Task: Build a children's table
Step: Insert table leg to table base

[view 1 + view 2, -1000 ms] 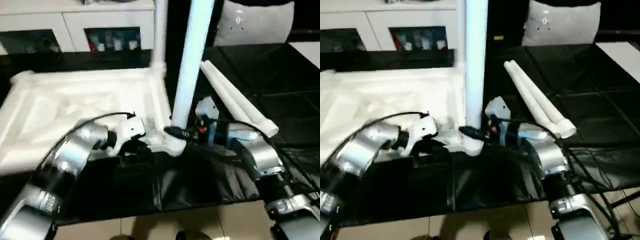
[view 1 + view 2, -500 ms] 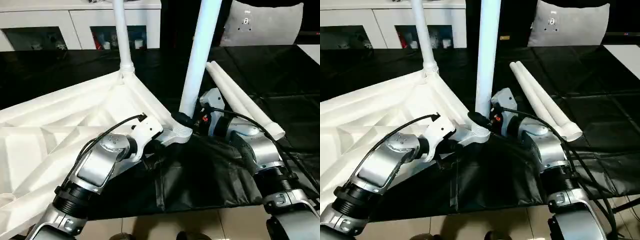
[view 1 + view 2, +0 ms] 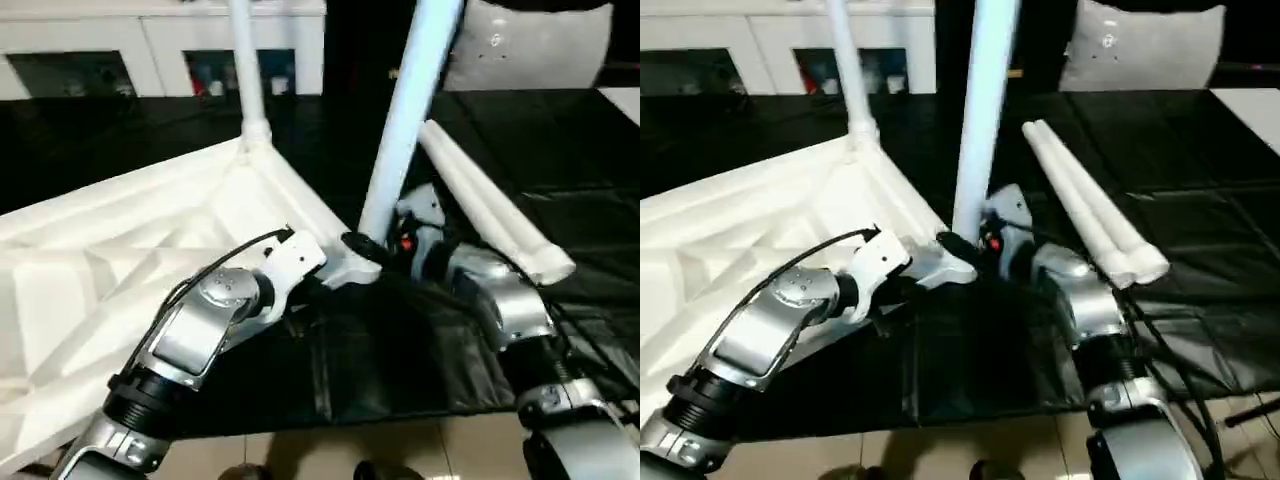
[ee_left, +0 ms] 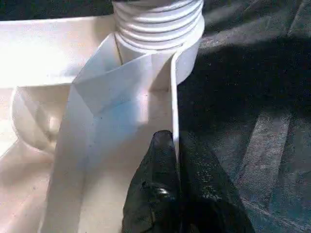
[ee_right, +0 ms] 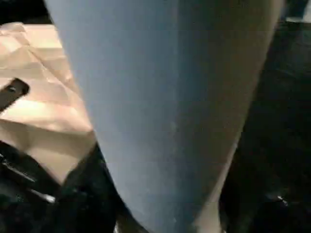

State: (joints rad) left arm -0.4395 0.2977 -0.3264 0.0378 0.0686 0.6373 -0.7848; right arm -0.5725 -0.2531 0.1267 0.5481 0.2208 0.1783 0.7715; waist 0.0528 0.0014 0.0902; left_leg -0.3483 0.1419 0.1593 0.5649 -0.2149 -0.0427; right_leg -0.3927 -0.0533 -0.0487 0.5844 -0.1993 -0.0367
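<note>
The children's table lies upside down on a black mat, its white ribbed top (image 3: 130,260) tilted. One leg (image 3: 245,70) stands in the far corner socket. A second leg (image 3: 405,120) rises from the near corner socket (image 4: 158,19), leaning a little to the right. My left gripper (image 4: 174,145) is shut on the top's thin rim wall just beside that socket. My right gripper (image 3: 372,245) sits at the base of the second leg (image 5: 170,121). Two loose legs (image 3: 490,205) lie side by side on the mat to the right.
A white cabinet with glass doors (image 3: 160,40) runs along the back. A grey cushion (image 3: 520,45) stands at the back right. The black mat (image 3: 400,350) ends near me, with pale floor tiles (image 3: 400,450) beyond its front edge.
Over the last second the table top has swung about its near corner, carrying the far leg to the left. The near leg now leans slightly more to the right. The loose legs have stayed put.
</note>
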